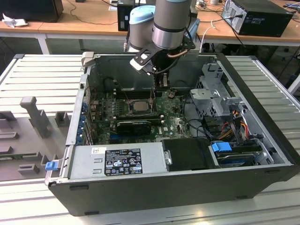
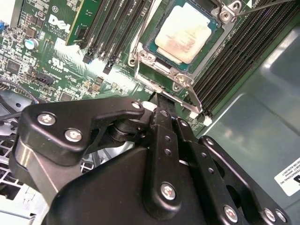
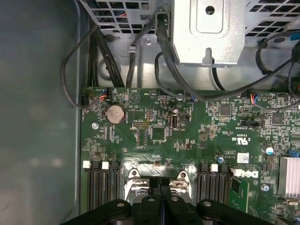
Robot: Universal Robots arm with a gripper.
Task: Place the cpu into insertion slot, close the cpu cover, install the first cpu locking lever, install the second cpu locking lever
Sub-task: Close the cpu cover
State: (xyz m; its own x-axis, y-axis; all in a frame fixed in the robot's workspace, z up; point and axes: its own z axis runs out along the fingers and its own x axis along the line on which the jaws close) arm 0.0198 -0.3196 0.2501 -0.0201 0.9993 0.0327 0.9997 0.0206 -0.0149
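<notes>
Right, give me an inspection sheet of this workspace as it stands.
Surface: slatted metal table carrying an open computer case.
Job's things: chip sits in the socket. The cover looks raised beside it. A thin lever rod runs past one corner; I cannot tell whether it is latched.
Clutter: grey blocks on the table at the exterior view's left.
Gripper: gripper shut, tips at the socket's edge.
Cables: black bundle beside the green board; coloured wires inside the case.
Surroundings: wooden bench behind, with a black computer on it.
</notes>
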